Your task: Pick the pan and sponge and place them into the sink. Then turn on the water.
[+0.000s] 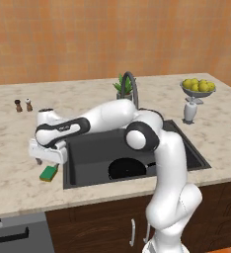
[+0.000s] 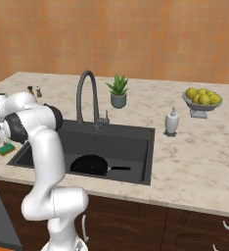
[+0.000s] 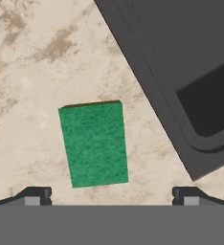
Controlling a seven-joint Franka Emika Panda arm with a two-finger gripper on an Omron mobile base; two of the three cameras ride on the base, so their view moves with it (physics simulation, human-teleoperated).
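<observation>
The green-topped sponge (image 1: 49, 173) (image 2: 6, 148) lies flat on the marble counter just left of the sink (image 1: 88, 184) (image 2: 136, 128). My gripper (image 1: 47, 162) hangs right above it, pointing down. In the hand view the sponge (image 3: 94, 143) sits a little ahead of the open gripper (image 3: 111, 194), and nothing is between its fingertips (image 3: 37, 195). The black pan (image 1: 127, 169) (image 2: 89, 165) rests on the floor of the basin near its front. The sink's corner (image 3: 181, 95) shows at the right of the hand view. The arched faucet (image 1: 131, 81) (image 2: 84, 93) stands behind the basin with no stream running.
Salt and pepper shakers (image 1: 22, 105) stand at the back left. A small potted plant (image 2: 118, 91) is behind the sink. To the right of the basin are a soap dispenser (image 2: 171, 121) and a bowl of lemons (image 2: 202, 100). The counter's front edge is close to the sponge.
</observation>
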